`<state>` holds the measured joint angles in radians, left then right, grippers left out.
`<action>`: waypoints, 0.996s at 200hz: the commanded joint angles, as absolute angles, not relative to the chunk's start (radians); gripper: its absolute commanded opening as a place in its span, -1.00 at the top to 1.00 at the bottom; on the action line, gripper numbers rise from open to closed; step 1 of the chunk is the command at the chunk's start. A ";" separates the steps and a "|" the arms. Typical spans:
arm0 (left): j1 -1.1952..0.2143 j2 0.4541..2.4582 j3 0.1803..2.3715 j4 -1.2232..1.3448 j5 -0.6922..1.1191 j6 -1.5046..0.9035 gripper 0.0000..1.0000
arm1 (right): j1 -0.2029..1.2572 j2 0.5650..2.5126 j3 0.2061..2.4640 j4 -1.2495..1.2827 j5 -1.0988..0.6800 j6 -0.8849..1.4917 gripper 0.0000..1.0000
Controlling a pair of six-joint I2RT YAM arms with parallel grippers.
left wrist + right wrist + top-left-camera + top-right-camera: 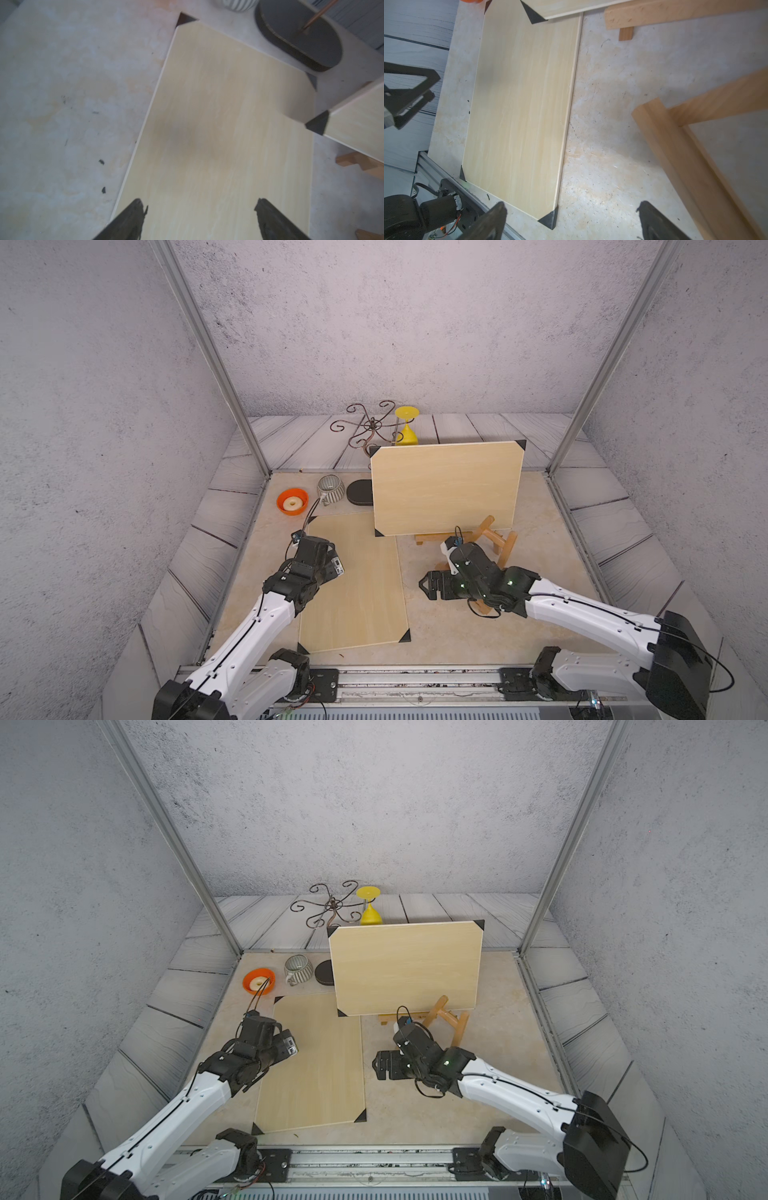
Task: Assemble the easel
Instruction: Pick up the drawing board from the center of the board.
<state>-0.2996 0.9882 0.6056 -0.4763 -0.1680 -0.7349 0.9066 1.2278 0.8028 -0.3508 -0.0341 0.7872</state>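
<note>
Easel [508,548] half hidden by upright board [446,485], flat board [357,585], mug [331,489], orange bowl [281,507]

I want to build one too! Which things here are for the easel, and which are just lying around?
For the job: wooden easel; upright board standing at it; flat board, probably.

Just lying about: orange bowl; striped mug; yellow goblet; curly wire stand with a black oval base.

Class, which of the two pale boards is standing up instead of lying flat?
The rear board, propped on the wooden easel; the near board lies flat on the table.
</note>
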 commanded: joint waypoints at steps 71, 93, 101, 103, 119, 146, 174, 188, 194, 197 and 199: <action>-0.081 1.034 0.470 -0.479 -0.069 -0.805 -0.93 | 0.949 1.534 0.931 -0.215 -0.040 0.809 -0.98; -0.060 1.045 0.463 -0.469 -0.041 -0.802 -0.93 | 0.951 1.586 0.942 -0.192 -0.035 0.808 -0.98; -0.060 1.042 0.457 -0.469 -0.044 -0.809 -0.93 | 0.951 1.605 0.947 -0.182 -0.037 0.809 -0.98; -0.060 1.042 0.457 -0.465 -0.041 -0.809 -0.93 | 0.950 1.610 0.949 -0.179 -0.039 0.810 -0.98; -0.058 1.053 0.452 -0.455 -0.029 -0.816 -0.93 | 0.951 1.646 0.968 -0.173 -0.050 0.807 -0.98; -0.059 1.098 0.447 -0.442 -0.015 -0.833 -0.93 | 0.951 1.704 1.001 -0.167 -0.058 0.807 -0.98; -0.058 1.143 0.445 -0.421 0.036 -0.839 -0.93 | 0.950 1.759 1.041 -0.179 -0.052 0.802 -0.98; -0.058 1.172 0.449 -0.416 0.057 -0.831 -0.93 | 0.950 1.779 1.058 -0.181 -0.061 0.800 -0.98; -0.059 1.181 0.449 -0.408 0.076 -0.830 -0.94 | 0.950 1.787 1.059 -0.178 -0.061 0.803 -0.98; -0.058 1.184 0.449 -0.406 0.088 -0.828 -0.93 | 0.949 1.790 1.060 -0.177 -0.060 0.805 -0.98; -0.058 1.186 0.449 -0.405 0.092 -0.827 -0.93 | 0.949 1.793 1.061 -0.177 -0.059 0.805 -0.98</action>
